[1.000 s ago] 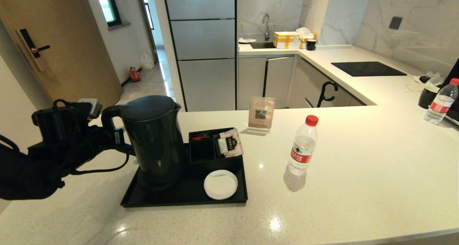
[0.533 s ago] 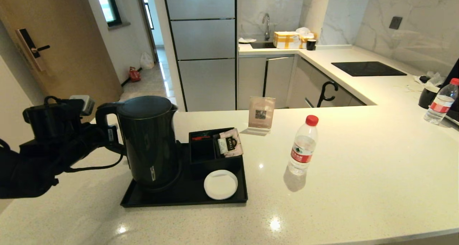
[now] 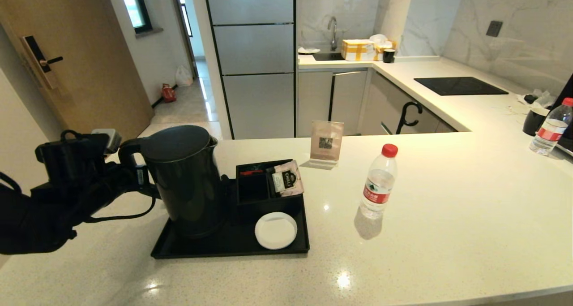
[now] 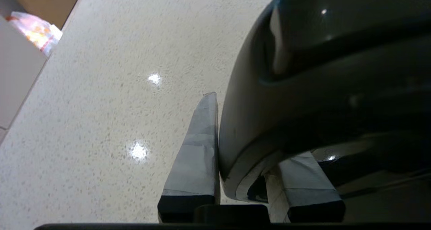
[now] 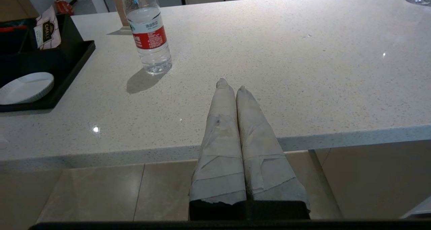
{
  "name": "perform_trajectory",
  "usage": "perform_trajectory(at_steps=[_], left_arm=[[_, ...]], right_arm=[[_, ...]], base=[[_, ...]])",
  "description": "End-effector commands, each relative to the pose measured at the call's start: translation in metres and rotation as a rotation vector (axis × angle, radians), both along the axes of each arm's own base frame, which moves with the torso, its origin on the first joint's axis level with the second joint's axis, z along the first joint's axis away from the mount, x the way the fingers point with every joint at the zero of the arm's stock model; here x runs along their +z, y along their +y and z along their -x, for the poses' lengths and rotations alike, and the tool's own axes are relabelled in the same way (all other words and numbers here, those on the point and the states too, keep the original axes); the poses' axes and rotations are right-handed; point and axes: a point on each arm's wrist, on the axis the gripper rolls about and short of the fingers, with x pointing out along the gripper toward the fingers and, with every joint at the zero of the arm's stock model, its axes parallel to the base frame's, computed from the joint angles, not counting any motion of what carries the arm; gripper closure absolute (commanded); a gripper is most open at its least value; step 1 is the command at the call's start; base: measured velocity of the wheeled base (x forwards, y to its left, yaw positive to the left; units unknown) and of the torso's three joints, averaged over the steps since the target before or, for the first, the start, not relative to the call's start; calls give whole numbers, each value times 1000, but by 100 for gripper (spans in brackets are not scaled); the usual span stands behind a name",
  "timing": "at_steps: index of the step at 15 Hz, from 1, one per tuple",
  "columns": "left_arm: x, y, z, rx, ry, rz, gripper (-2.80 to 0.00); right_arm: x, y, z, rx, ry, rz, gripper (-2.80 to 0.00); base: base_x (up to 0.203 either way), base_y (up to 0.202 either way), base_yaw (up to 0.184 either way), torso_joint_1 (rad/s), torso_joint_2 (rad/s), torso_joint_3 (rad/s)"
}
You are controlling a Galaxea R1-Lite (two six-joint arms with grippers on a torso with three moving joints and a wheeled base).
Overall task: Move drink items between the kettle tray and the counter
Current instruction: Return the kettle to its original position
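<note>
Gripping the loop handle of the black electric kettle (image 3: 183,180) over the kettle tray (image 3: 233,245), the left gripper (image 4: 240,149) clamps it; the right gripper (image 5: 232,85), fingers pressed together, hangs off the counter (image 3: 447,198) edge near the water bottle (image 3: 378,183).

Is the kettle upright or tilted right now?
Tilted: the kettle, its handle gripped by the left gripper, leans over the kettle tray.

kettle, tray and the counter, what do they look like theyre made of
Kettle: glossy black shell, metal or plastic, can't tell; sharp bright glints. The left gripper is shut on its handle. Tray: black with a dull sheen, likely plastic or lacquered board. Counter: off-white speckled stone or quartz, polished, mirroring the ceiling lights as bright spots.
</note>
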Motion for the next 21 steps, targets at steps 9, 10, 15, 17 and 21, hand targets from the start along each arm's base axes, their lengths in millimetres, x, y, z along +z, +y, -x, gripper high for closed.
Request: perform_trajectory(at_steps=[9, 10, 15, 17, 21], left_arm=[[-4, -6, 4, -13, 22, -5, 0], [-4, -6, 4, -13, 22, -5, 0], [3, -6, 7, -13, 0, -8, -280], [4, -6, 8, -13, -1, -8, -280], [9, -6, 15, -12, -15, -4, -280]], right_arm=[[0, 0, 0, 0, 1, 0, 0], [0, 0, 0, 0, 1, 0, 0], [0, 0, 0, -1, 1, 0, 0], [0, 0, 0, 0, 1, 0, 0], [0, 0, 0, 0, 1, 0, 0]], base=[[0, 0, 0, 0, 0, 0], [0, 0, 0, 0, 0, 0], [0, 0, 0, 0, 0, 0], [0, 0, 0, 0, 0, 0], [0, 0, 0, 0, 0, 0]])
